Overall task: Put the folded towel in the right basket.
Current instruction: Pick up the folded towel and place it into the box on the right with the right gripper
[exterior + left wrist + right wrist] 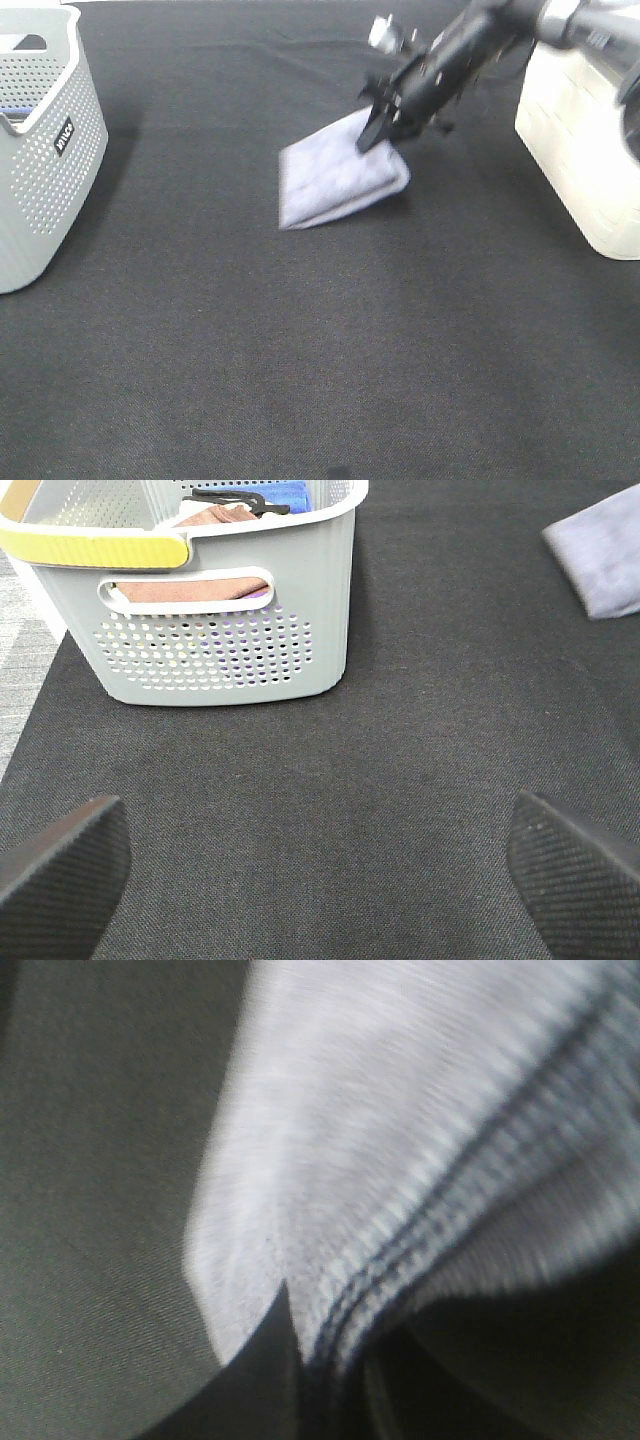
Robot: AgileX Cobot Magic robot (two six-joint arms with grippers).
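Up close, the left hand (320, 880) is spread wide, its ribbed black pads (60, 870) far apart with only bare black desk (400, 760) between them. Just ahead of it stands the grey perforated basket (220, 650), with a brownish cloth (190, 588) showing through the handle slot and something blue (280, 494) deeper in.

Over on the other side, the right hand (378, 128) is down at the far right corner of the folded towel (335, 180), touching it. The right wrist camera is filled with that pale lavender towel (400, 1110), its stacked edges right at a dark fingertip (262, 1360). The picture is blurred, but the right hand is pinching the cloth.

The towel lies on the desk between the two baskets, nearer the cream right basket (580, 150), not in it. The grey basket (40, 150) stands well apart on the left.
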